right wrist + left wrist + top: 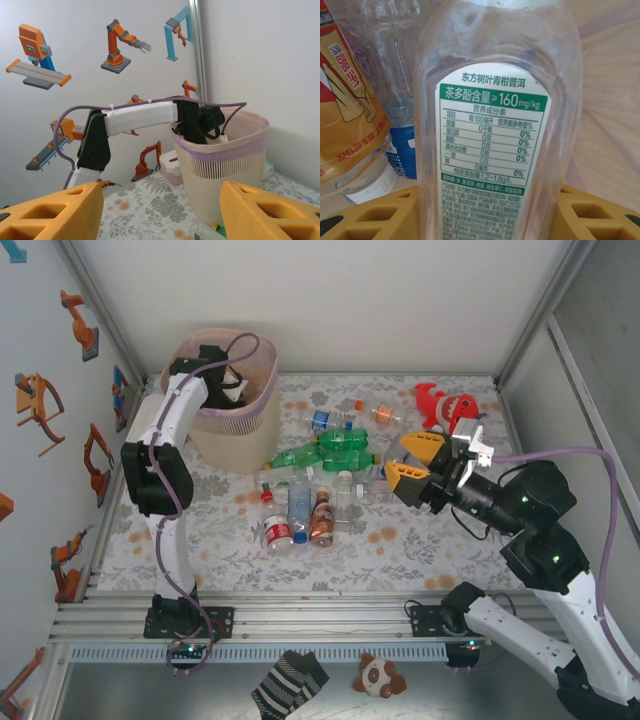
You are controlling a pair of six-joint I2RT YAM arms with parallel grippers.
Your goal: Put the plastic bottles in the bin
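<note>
The left tool (pixel 487 220) is closed roughly halfway on a clear bottle (pixel 490 125) with a green-and-white label, which is pinched between the yellow fingers (pixel 370 215). It looks empty, so a light, thin-walled thing is expected: walls that dent under a hard squeeze and a smooth skin that could slip. A hold across the labelled mid-body is judged safest, since the label gives a bit of bite. This tool is seen down inside the bin (pixel 262 405). Just beyond the held bottle two more are packed in, an orange-labelled one (pixel 350 100) and one with a blue band (pixel 402 155), so nothing is really blocked, room is just tight.

The right tool (pixel 420 462) is held open and empty. The other plastic bottles (pixel 300 510) are scattered on the tabletop (pixel 420 550) just ahead of and below it, green ones (pixel 335 448) included. A red plush toy (pixel 447 405) is parked close beside that tool and is better left alone.
</note>
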